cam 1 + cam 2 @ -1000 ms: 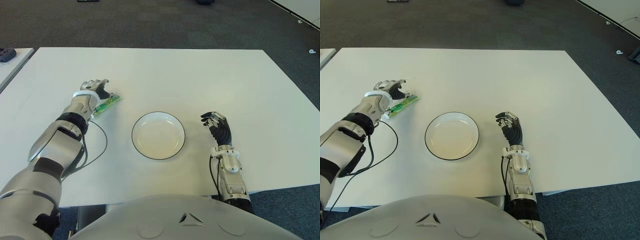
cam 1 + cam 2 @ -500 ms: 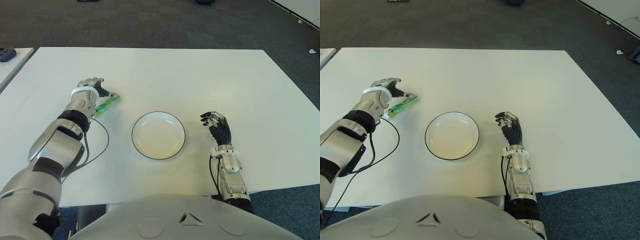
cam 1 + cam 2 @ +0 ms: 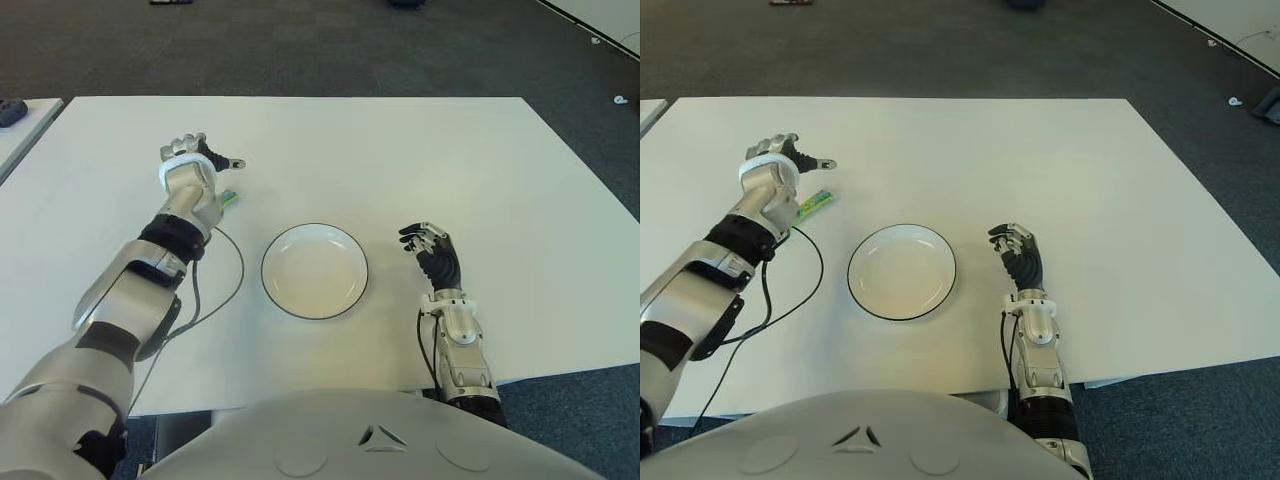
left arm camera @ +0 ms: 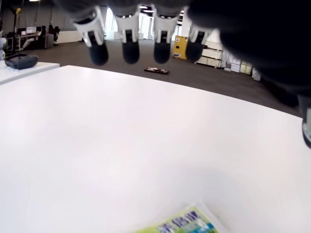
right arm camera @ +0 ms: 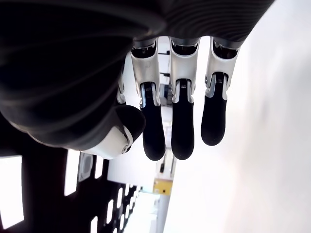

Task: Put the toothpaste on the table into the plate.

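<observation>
Mostly hidden, green-printed toothpaste [image 3: 814, 204] lies flat — left robot hand [image 3: 192, 163] spread above, empty.

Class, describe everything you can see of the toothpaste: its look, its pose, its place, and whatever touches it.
The toothpaste is a slim, flat pack, green with dark blue printing, perhaps glossy card or plastic. It lies flat on the white table, set at a slant, to the left of the empty plate and outside it. Only its end shows, the rest hidden behind the left hand, which hovers above it with fingers spread, gripping nothing. Only the table is seen touching it.
</observation>
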Controlling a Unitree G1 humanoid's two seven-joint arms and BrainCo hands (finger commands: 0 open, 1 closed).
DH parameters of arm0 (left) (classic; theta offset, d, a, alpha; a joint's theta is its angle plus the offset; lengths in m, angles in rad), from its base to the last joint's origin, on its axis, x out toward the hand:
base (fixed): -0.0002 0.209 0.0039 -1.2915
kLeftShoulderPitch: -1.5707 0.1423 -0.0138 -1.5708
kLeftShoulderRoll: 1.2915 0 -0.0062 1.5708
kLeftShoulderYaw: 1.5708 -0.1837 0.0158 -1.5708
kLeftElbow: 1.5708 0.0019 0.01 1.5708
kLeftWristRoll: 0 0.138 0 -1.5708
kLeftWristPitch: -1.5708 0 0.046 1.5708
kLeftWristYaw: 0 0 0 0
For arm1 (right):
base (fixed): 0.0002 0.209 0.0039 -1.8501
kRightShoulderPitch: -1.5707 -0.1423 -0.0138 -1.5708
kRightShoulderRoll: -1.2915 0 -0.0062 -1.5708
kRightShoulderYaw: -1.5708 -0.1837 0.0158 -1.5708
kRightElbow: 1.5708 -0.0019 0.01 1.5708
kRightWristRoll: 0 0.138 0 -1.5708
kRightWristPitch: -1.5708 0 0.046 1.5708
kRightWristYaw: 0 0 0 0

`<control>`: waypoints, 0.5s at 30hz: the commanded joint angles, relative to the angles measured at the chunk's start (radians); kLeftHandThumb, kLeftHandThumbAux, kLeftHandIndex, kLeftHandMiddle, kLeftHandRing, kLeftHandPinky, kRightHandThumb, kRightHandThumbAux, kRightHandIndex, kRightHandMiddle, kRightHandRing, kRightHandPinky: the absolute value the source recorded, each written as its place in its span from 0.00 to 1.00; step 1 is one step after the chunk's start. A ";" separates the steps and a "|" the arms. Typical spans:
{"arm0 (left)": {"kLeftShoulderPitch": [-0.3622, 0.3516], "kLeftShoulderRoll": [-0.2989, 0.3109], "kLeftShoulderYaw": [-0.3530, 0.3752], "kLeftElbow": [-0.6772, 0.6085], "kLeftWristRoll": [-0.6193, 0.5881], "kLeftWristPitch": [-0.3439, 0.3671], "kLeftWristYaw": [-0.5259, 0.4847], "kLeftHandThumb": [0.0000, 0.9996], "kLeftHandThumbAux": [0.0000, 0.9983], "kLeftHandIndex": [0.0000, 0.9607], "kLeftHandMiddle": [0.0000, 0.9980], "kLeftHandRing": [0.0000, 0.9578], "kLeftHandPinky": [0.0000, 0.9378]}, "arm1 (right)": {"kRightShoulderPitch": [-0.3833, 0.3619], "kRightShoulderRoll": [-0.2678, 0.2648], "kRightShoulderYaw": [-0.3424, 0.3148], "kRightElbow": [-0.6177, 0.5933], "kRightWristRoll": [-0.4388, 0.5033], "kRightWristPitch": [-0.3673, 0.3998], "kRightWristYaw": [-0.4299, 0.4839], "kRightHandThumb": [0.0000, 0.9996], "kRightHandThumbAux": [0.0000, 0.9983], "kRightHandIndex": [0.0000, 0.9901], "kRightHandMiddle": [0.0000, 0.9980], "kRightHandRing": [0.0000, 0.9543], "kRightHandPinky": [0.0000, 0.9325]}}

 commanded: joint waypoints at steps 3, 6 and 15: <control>0.035 0.032 -0.038 -0.061 0.017 0.021 -0.118 0.00 0.38 0.12 0.10 0.08 0.14 | -0.006 -0.004 0.003 0.001 0.011 0.019 0.005 0.71 0.73 0.43 0.45 0.47 0.49; 0.036 0.055 -0.067 -0.085 0.029 0.017 -0.193 0.00 0.38 0.18 0.13 0.11 0.23 | -0.006 -0.005 0.004 -0.002 0.010 0.025 0.005 0.71 0.73 0.43 0.44 0.47 0.49; 0.041 0.104 -0.140 -0.129 0.033 -0.022 -0.429 0.00 0.28 0.62 0.60 0.65 0.80 | -0.001 -0.004 0.006 -0.020 0.009 0.047 0.006 0.71 0.73 0.43 0.44 0.46 0.49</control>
